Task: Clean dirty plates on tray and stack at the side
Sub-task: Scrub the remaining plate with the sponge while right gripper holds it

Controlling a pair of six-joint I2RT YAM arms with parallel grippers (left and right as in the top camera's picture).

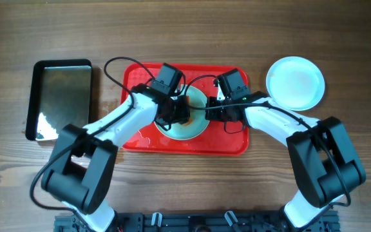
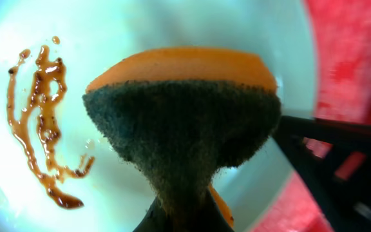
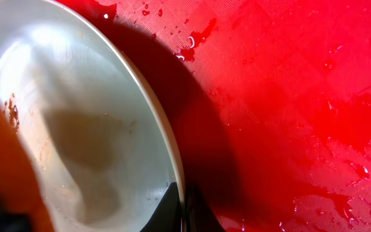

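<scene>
We count two plates: one plate (image 1: 197, 127) right under both grippers, and a second plate (image 1: 294, 82) out past the right gripper (image 1: 215, 108). There is one tray (image 1: 227, 140). One black pan (image 1: 62, 96) lies well beyond the left gripper (image 1: 178, 111), and one sponge (image 2: 185, 116) sits at its fingertips. We see two arms and two grippers.

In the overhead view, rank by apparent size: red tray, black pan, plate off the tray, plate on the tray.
1. red tray
2. black pan
3. side plate and plate on the tray: these look alike, and the second is partly hidden, so no ranking.
</scene>
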